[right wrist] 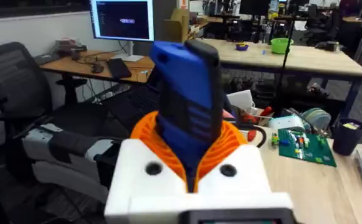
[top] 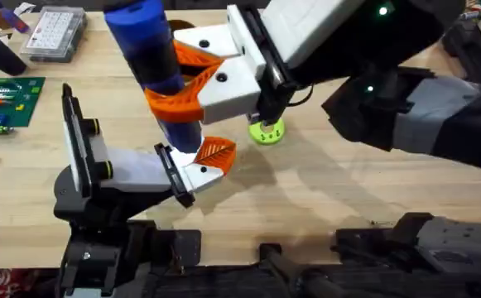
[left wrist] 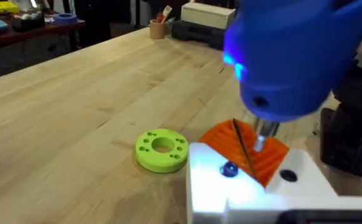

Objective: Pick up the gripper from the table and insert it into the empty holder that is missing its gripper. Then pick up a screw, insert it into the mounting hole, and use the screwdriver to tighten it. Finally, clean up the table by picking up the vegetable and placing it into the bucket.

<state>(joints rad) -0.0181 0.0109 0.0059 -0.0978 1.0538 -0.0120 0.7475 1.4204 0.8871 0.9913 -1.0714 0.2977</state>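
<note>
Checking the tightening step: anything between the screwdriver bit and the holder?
Nothing visible. The right claw holds the blue screwdriver upright over the white holder. In the left wrist view the bit runs down past the orange gripper; its tip on the screw cannot be made out.

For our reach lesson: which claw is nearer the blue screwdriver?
Right. The right claw clamps the screwdriver between its orange pads. The left claw stands off it, its camera facing the bit end.
</note>
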